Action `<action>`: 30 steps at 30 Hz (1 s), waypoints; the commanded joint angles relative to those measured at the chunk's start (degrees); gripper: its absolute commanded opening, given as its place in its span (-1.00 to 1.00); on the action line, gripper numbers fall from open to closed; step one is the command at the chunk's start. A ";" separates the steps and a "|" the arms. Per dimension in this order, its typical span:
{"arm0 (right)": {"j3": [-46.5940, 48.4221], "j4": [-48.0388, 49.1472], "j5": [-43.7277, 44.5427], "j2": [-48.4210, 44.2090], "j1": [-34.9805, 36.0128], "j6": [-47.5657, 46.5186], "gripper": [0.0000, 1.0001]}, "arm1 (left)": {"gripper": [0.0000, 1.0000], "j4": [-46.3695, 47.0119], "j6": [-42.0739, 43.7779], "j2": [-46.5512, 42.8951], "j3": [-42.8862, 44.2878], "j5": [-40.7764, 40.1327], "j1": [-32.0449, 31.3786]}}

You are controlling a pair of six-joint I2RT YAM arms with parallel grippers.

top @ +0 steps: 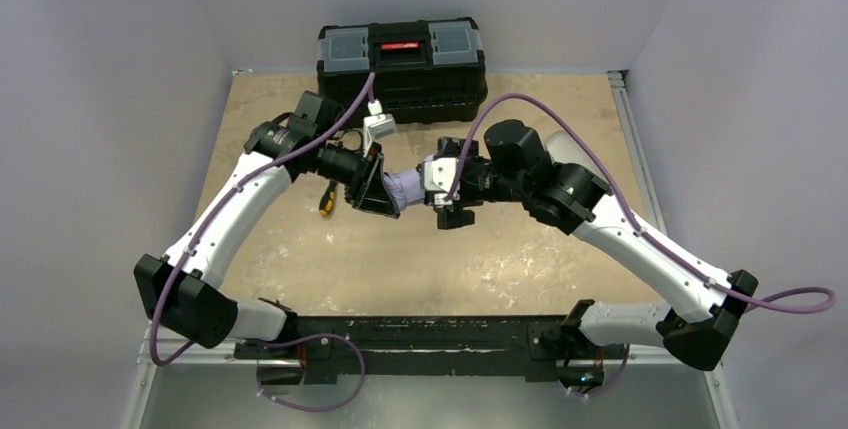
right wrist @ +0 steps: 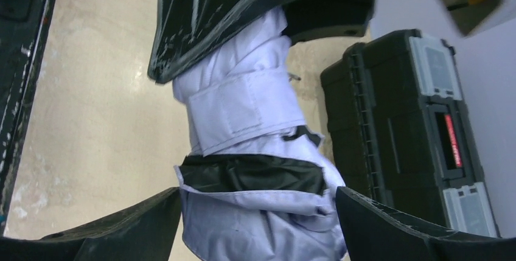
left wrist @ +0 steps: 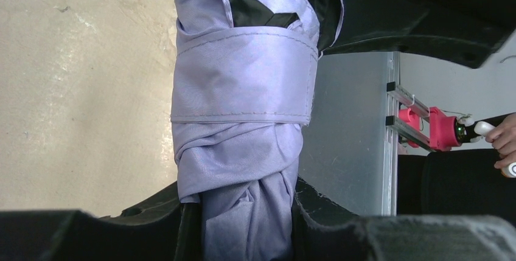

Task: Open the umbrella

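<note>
- The folded umbrella (top: 408, 190) is held level over the middle of the table (top: 420, 259), between the two arms — its strap (left wrist: 243, 84) is wrapped round the fabric.
- Left gripper (top: 378, 191): fingers clamped on one end of the bundle.
- Right gripper (top: 440, 192): fingers open around the other end, starting to close.
- A black toolbox (top: 402, 59) stands at the far edge.

Plain pale grey walls (top: 100, 99) on three sides. Tan tabletop (top: 420, 269), white scuffs. Black toolbox (top: 402, 74) against back wall. Aluminium rail (top: 630, 129) along right edge. Even, flat light.
</note>
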 commanded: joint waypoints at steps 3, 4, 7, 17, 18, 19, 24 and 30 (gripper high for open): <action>-2.81 0.56 -5.13 0.02 0.12 -4.27 0.36 | -1.00 -1.35 3.28 -2.52 2.10 4.83 -0.07; -2.84 0.47 -5.66 -0.10 0.12 -4.07 0.17 | -1.00 -1.66 4.42 -2.62 1.98 4.58 0.02; -3.64 0.63 -7.27 -0.43 0.12 -1.13 -0.35 | -0.85 -0.69 7.18 -3.39 1.84 2.24 0.26; -5.01 1.17 -10.35 0.59 -2.98 11.94 -1.00 | 0.84 26.99 3.84 -19.07 -4.97 -11.81 4.61; -4.52 0.36 -11.69 0.97 -3.66 12.82 -1.00 | 0.92 29.42 6.40 -21.03 -6.41 -12.96 4.68; -3.92 -0.48 -12.96 1.61 -4.27 13.63 -1.00 | 0.95 30.73 9.63 -22.52 -7.47 -12.48 4.68; -1.73 -1.38 -20.53 4.65 -7.90 19.80 -1.00 | 0.80 17.05 31.04 -22.89 -5.79 -10.03 -2.54; -1.45 0.31 -26.46 5.39 -9.10 23.74 -1.00 | 0.39 20.67 34.10 -23.43 -10.92 -19.77 -12.82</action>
